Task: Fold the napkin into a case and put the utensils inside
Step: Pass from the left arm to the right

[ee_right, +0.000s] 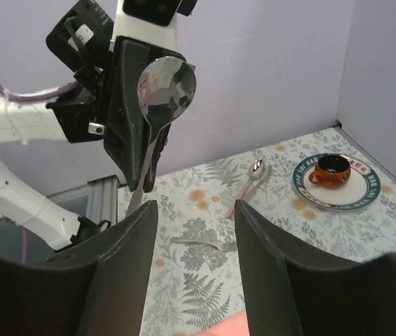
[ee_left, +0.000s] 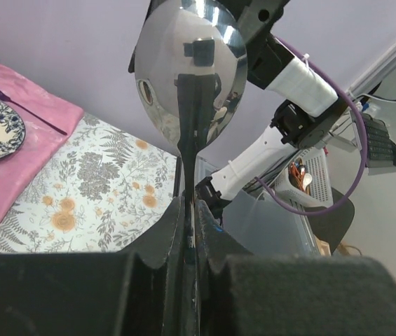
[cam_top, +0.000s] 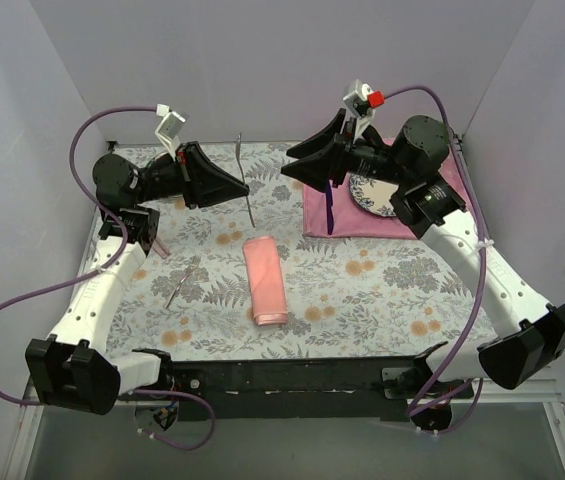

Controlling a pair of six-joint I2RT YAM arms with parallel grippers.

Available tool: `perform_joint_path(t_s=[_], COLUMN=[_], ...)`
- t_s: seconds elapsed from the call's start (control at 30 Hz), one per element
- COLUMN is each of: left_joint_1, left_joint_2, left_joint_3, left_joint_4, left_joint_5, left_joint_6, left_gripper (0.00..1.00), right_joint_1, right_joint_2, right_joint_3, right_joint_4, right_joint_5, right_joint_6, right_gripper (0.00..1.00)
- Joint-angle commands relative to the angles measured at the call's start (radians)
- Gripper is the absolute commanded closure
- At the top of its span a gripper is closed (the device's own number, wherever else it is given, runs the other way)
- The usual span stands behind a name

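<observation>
My left gripper (cam_top: pixel 245 187) is clamped tight on the thin handle of the shiny silver metal spoon (ee_left: pixel 187 70). In the left wrist view its two black fingers (ee_left: pixel 162 231) press the handle from both sides, and the oval bowl stands well past the fingertips. The right wrist view shows the spoon off the table, bowl uppermost, handle slanting down through the grip.

My right gripper (ee_right: pixel 196 210) faces it with its fingers parted to a middling gap and nothing between them. There the bowl sits above that gap and a little to one side. The handle's lower end comes down close to the tip of one finger (ee_right: pixel 124 252), and I cannot tell whether they touch.

The narrow salmon-pink folded cloth case (cam_top: pixel 265 280) lies flat on the fern-and-flower tablecloth (cam_top: pixel 362 290). It is nearer the arm bases than either gripper and well apart from the spoon. A thin silver fork (cam_top: pixel 182 285) lies on the cloth to its left. Under the right arm, a purple knife (cam_top: pixel 330 210) rests on the pink placemat (cam_top: pixel 322 225), beside a blue-patterned plate (cam_top: pixel 370 195).
</observation>
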Motion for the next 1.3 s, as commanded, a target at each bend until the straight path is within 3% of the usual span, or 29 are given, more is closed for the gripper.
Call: perform_joint_path(t_s=[0.0,0.6,0.93,1.27], left_joint_1=[0.000,-0.056,-0.062,-0.072], left_joint_2=[0.003,0.020,0.019,0.017], left_joint_3=[-0.012,-0.112,-0.123,-0.132], left_joint_4=[0.221,0.217,0.197,0.204], left_joint_5=[0.050,0.041,0.029,0.024], left_joint_6=[-0.149,-0.172,-0.153,-0.155], left_gripper=[1.00,1.00,1.00,1.00], right_joint_1=[0.015,0.079,0.121,0.138], right_joint_2=[0.037,0.156,0.184,0.207], right_joint_3=[0.062,0.212,0.232,0.236], right_joint_4=[0.063,-0.199,-0.201,-0.191], right_joint_5=[-0.037,-0.133,-0.119,-0.120], right_joint_6=[0.116,0.107,0.113,0.137], right_gripper=[0.45,0.46,0.46,0.60])
